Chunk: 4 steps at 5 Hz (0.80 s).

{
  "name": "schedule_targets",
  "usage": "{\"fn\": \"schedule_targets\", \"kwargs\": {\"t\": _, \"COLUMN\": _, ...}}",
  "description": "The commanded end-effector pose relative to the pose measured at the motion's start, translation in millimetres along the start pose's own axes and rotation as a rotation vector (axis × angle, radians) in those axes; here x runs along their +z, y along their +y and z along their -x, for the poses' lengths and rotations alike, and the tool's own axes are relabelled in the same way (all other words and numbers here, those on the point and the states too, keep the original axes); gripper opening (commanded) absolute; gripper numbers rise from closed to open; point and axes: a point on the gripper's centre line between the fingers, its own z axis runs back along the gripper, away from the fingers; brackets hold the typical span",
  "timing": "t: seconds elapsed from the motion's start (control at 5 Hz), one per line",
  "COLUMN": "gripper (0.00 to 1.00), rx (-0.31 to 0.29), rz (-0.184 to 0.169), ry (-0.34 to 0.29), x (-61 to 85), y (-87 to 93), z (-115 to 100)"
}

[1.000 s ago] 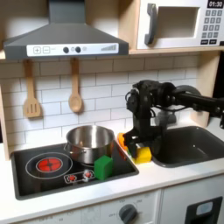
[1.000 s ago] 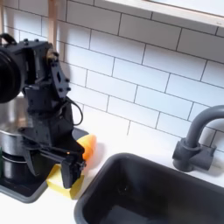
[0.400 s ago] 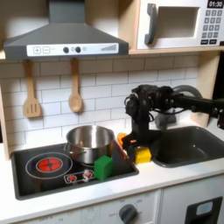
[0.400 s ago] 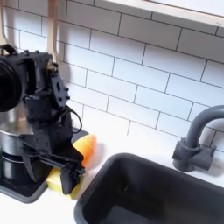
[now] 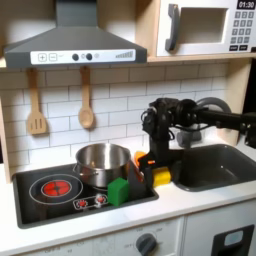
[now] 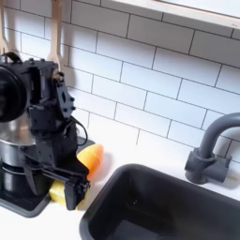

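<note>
Under your tool | yellow block on the tabletop, orange piece just behind | grip: can't tell | pot beside.

Even indoor light, soft and low-resolution in both exterior views.

The first exterior view is evenly bright with light seemingly from above and in front; the range hood throws a soft shadow onto the tiled wall beneath it, and the steel pot carries a pale sheen. Fine detail is smeared, edges blocky. In the second exterior view the sink falls into deep shade, the white counter near the back edge looks washed out, and the dark gripper is slightly blurred, its shape hard to resolve.
</note>
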Motion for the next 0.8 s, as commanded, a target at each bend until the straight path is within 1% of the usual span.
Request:
{"fn": "schedule_targets", "kwargs": {"t": 0.0, "gripper": 1.00, "rx": -0.029, "rz": 0.000, "ry": -0.022, "x": 4.5, "y": -11.8, "z": -7.4}}
{"fn": "schedule_targets", "kwargs": {"t": 0.2, "gripper": 1.00, "rx": -0.014, "rz": 0.001, "ry": -0.019, "x": 3.4, "y": -9.6, "z": -7.4}}
{"fn": "schedule_targets", "kwargs": {"t": 0.4, "gripper": 1.00, "rx": 0.000, "rz": -0.005, "ry": -0.029, "x": 5.9, "y": -7.9, "z": -9.5}}
{"fn": "schedule_targets", "kwargs": {"t": 0.6, "gripper": 1.00, "rx": 0.020, "rz": -0.034, "ry": -0.031, "x": 2.7, "y": -7.6, "z": -9.0}}
